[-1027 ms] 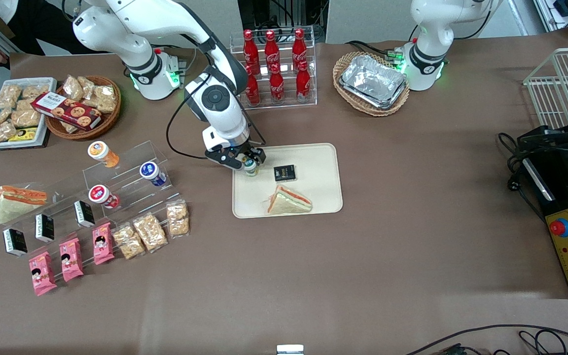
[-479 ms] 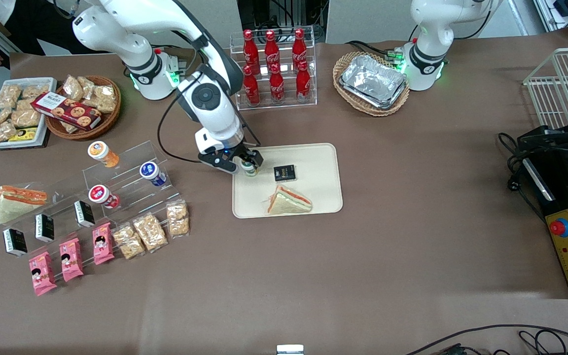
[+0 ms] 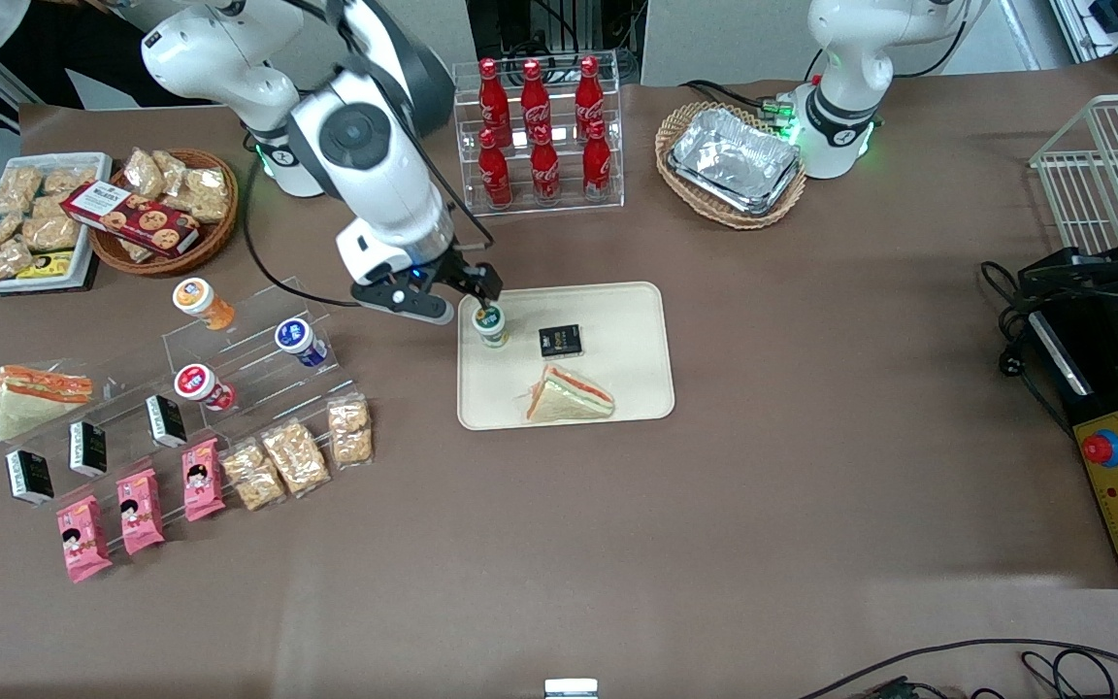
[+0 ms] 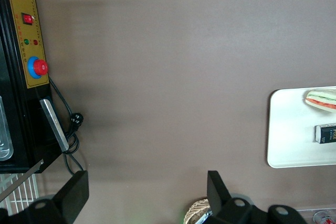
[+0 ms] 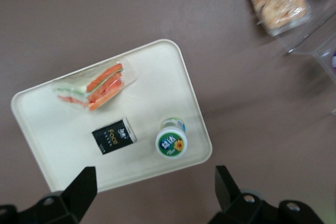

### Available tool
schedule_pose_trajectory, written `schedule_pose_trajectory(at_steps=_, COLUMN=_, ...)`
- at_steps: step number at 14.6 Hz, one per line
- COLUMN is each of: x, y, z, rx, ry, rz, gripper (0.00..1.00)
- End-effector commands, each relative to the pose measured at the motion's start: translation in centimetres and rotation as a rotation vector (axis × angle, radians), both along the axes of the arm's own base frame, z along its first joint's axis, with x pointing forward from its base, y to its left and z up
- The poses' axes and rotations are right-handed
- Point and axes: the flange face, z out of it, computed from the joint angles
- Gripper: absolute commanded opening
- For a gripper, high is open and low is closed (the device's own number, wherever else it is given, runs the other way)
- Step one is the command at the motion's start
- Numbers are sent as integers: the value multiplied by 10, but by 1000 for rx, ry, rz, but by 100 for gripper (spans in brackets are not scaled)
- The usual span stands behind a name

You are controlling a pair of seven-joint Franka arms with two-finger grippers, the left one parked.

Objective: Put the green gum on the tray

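Lower left of the front view: pink snack packets (image 3: 140,510) and small black cartons (image 3: 88,449) lie in rows on the brown bench (image 3: 714,544), with bags of crackers (image 3: 295,454) just to the right of them in the frame. Centre of the frame: cream tray (image 3: 632,311) holding a wrapped sandwich (image 3: 567,396) at its nearer edge, then a small black packet (image 3: 560,339), then the green gum (image 3: 490,325). The bottle stands upright on the tray, close to the corner toward the working arm's end, lid up; the right wrist view shows its lid (image 5: 171,144) square-on, well inside the rim but near it, apart from the black packet (image 5: 114,135). The gripper (image 3: 467,288) hangs above and well clear of the bottle, at upper centre-left of the frame, fingers (image 5: 79,190) spread wide with nothing between them. My read: the bottle is released, placement looks done, only the rest of the retreat is left. Risks from here: the bottle is tall for its base and sits by the rim, so a sideways move at low height could clip the lid and topple it, rolling it off the tray onto the bench. Staying this high would avoid that. Farther off, at the top of the frame: rack of red cola bottles (image 3: 540,136) and a basket of foil trays (image 3: 732,163).
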Motion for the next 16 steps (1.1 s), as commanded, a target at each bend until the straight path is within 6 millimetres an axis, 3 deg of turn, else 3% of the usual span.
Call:
schedule_pose_trajectory(at_steps=1, x=27, y=-14, z=72, rx=-19, ry=6, rz=90, gripper=100)
schedule_pose_trajectory(at_steps=3, x=44, y=-37, z=109, rx=-11, ry=-13, rz=196, gripper=100)
schedule_pose_trajectory(at_steps=5, x=67, y=-78, z=136, rx=-2, ry=-39, rz=239, gripper=100)
schedule_pose_trajectory(at_steps=9, x=101, y=-171, z=146, rx=0, ry=-45, rz=140, gripper=100)
schedule_pose_trajectory(at_steps=13, x=120, y=-271, z=145, rx=-10, ry=-44, rz=318, gripper=100)
schedule_pose_trajectory(at_steps=16, x=127, y=-320, z=143, rx=-16, ry=-50, rz=329, gripper=100)
